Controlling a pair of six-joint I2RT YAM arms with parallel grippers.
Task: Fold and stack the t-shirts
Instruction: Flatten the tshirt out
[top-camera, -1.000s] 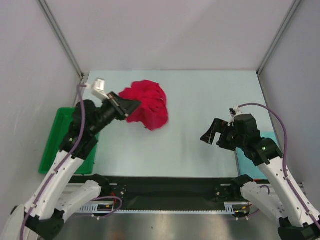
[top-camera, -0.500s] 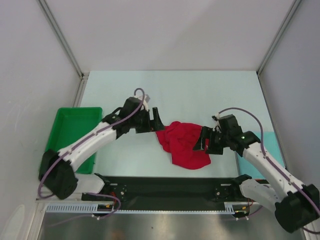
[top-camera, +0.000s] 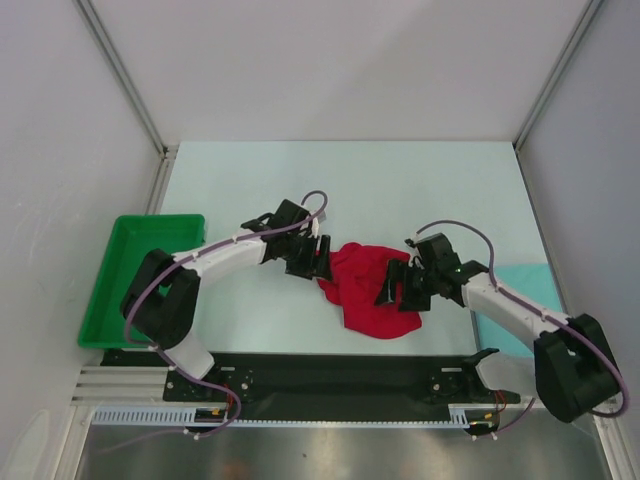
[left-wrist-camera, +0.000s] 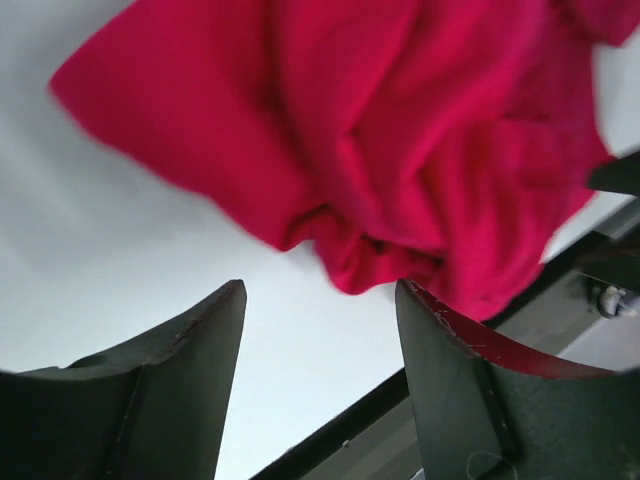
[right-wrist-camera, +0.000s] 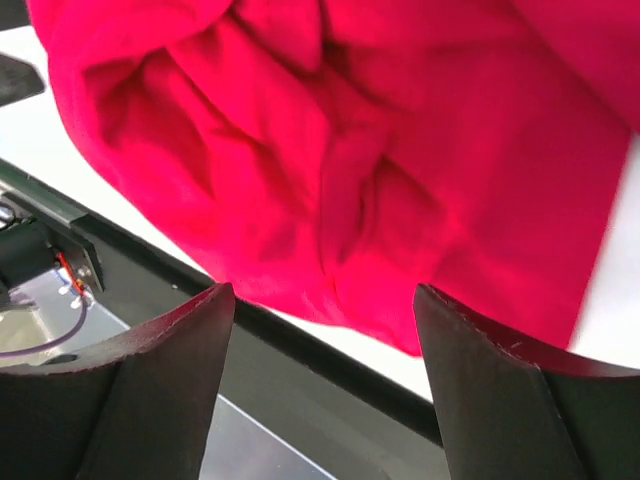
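Observation:
A bright red t-shirt (top-camera: 365, 290) lies crumpled on the pale table near its front edge. It fills the upper part of the left wrist view (left-wrist-camera: 400, 140) and of the right wrist view (right-wrist-camera: 380, 160). My left gripper (top-camera: 316, 262) is open and empty at the shirt's left edge. My right gripper (top-camera: 392, 288) is open and empty at the shirt's right edge. A pale teal folded shirt (top-camera: 520, 305) lies at the right under the right arm, partly hidden.
A green plastic tray (top-camera: 135, 275) stands at the table's left edge. A black rail (top-camera: 330, 370) runs along the table's near edge, just in front of the red shirt. Grey walls close in the left, right and back.
The red shirt went from the left gripper's hold at back left down onto the table's front middle. Both grippers have closed in on it, left from the left, right from the right.

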